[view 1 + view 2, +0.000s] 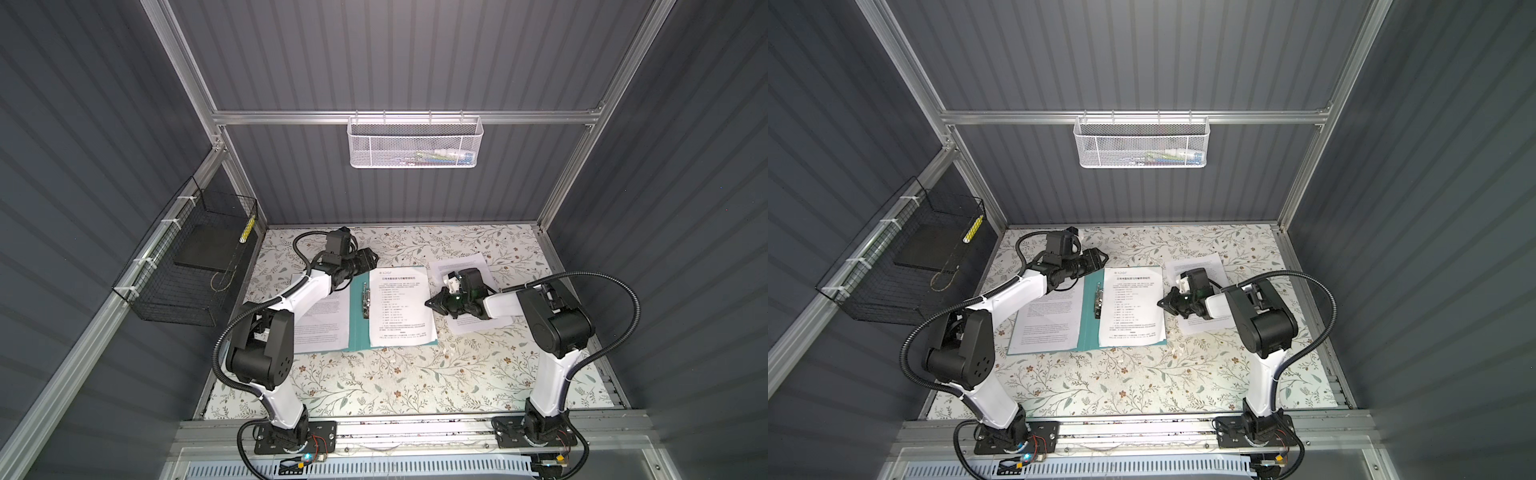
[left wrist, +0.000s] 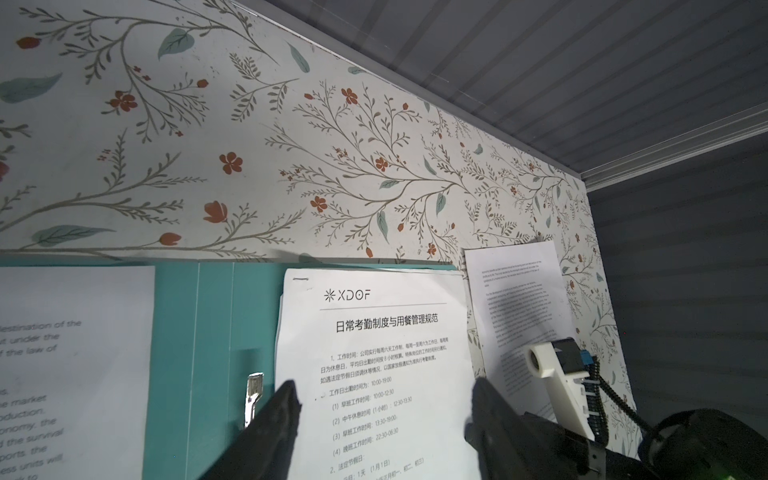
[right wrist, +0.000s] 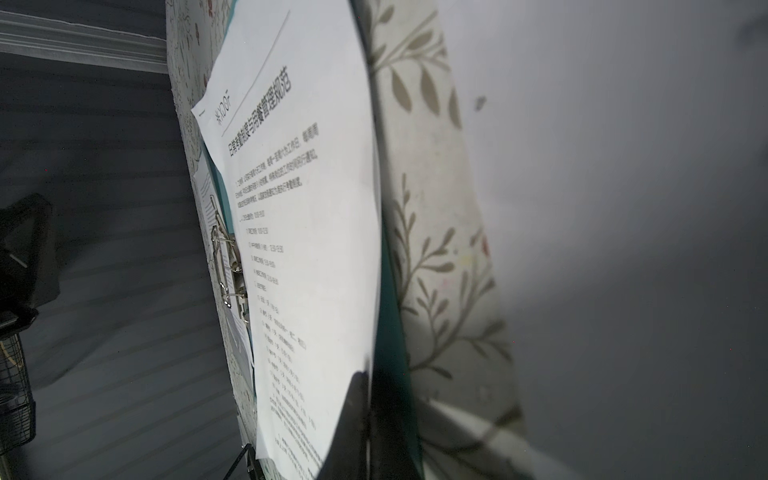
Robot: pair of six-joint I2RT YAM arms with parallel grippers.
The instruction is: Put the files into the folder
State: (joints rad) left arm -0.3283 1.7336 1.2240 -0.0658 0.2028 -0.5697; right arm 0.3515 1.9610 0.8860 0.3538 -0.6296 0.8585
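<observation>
Left arm (image 1: 307,295) blocks a good chunk of the left sheet (image 1: 328,328), and the right arm (image 1: 498,305) sits over part of the loose sheet (image 1: 465,262). Whatever's in the white mesh basket (image 1: 374,145) is way too small to make out.

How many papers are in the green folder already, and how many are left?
Two sheets lie on the open folder: a text sheet on the left cover, the XDOF sheet on the right. The jaws of the right gripper seem shut on the XDOF sheet's edge; the left gripper hovers open. Left: one loose sheet on the table beside it.
</observation>
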